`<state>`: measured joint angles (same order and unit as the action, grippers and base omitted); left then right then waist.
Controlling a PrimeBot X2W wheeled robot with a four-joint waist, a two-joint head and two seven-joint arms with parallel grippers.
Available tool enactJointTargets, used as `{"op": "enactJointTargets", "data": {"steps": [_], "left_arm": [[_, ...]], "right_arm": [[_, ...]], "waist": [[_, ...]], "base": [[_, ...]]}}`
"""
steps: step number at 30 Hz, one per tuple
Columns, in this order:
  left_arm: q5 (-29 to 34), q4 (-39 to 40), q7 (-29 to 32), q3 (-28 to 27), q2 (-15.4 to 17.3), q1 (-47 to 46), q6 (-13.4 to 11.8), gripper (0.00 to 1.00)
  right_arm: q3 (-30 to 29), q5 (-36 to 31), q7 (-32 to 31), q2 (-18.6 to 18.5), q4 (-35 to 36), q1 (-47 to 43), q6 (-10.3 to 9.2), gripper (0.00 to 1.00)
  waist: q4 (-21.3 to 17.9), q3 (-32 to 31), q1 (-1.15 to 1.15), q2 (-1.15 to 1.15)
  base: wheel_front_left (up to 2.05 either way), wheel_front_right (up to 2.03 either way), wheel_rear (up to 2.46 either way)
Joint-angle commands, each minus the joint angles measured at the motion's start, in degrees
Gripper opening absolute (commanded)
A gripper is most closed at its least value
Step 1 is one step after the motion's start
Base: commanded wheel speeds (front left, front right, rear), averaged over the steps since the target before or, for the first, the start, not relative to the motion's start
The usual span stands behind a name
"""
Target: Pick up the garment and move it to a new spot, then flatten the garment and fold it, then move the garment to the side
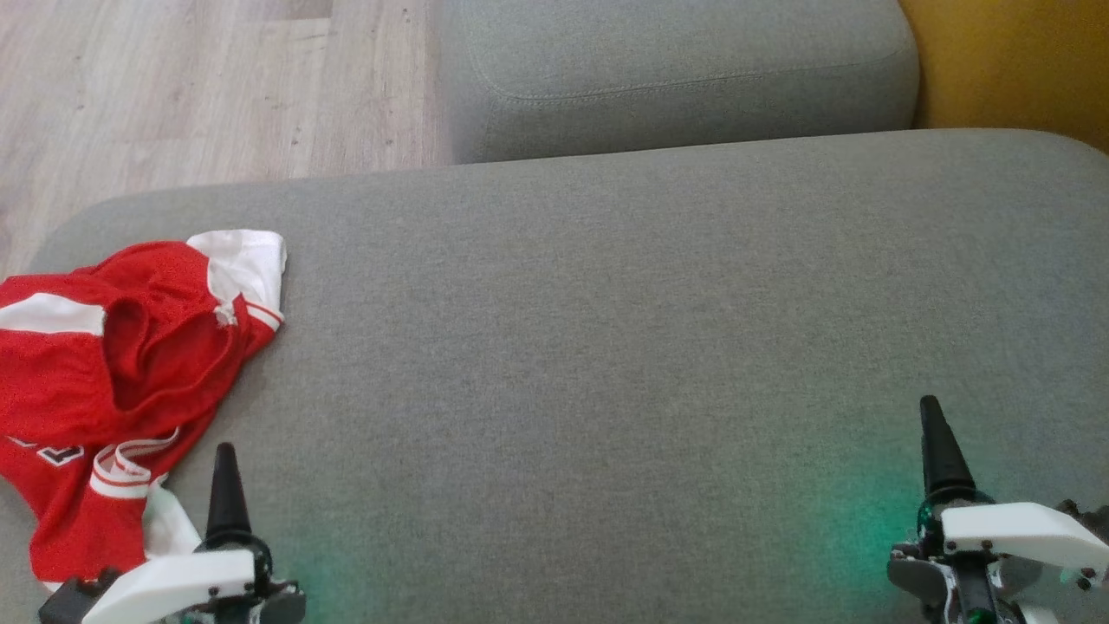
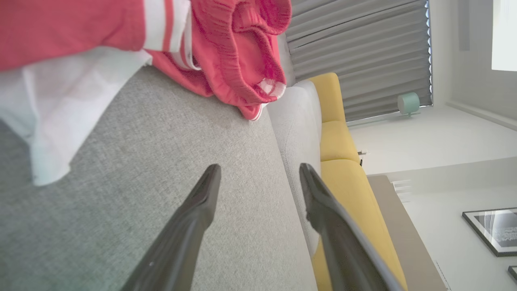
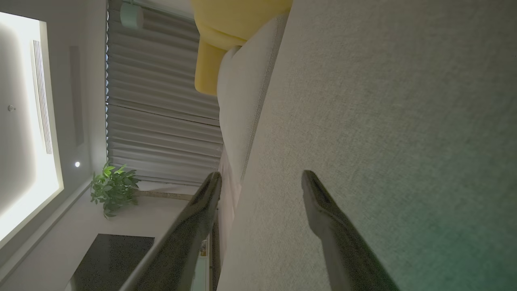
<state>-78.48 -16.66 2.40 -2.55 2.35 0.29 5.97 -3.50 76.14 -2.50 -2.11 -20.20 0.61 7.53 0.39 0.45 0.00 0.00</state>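
A crumpled red garment (image 1: 121, 364) with white panels and stripes lies at the left end of the wide grey cushion (image 1: 606, 347). My left gripper (image 1: 225, 451) hovers at the lower left, just right of the garment's near edge and apart from it. In the left wrist view its fingers (image 2: 259, 167) stand open and empty over bare grey fabric, with the garment (image 2: 226, 48) beyond the tips. At the lower right, far from the garment, my right gripper (image 1: 930, 406) hangs over the cushion. The right wrist view shows that gripper (image 3: 260, 173) open with nothing between its fingers.
A second grey cushion (image 1: 684, 78) sits behind the wide one, and a yellow seat (image 1: 1014, 61) is at the back right. Wooden floor (image 1: 173, 87) lies beyond the cushion's left and far edges. Bare grey fabric stretches between the two grippers.
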Motion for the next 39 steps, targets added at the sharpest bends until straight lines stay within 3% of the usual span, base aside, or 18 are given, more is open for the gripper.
{"op": "enactJointTargets", "data": {"steps": [1, 39], "left_arm": [[2.4, 2.5, -0.8, 0.2, 0.3, -2.5, -0.2, 1.0], [28.0, 6.9, -7.2, 3.4, 0.4, -1.4, -2.6, 1.0]], "right_arm": [[0.9, -2.6, 0.8, -0.3, 2.3, 2.7, -0.01, 1.0], [7.3, -29.8, 7.2, -0.5, 4.1, 3.1, -0.02, 1.0]], "waist": [[0.1, -0.1, 0.0, 0.0], [1.1, -1.9, 0.0, 0.0]], "base": [[0.0, 0.0, 0.0], [0.0, 0.0, 0.0]]}}
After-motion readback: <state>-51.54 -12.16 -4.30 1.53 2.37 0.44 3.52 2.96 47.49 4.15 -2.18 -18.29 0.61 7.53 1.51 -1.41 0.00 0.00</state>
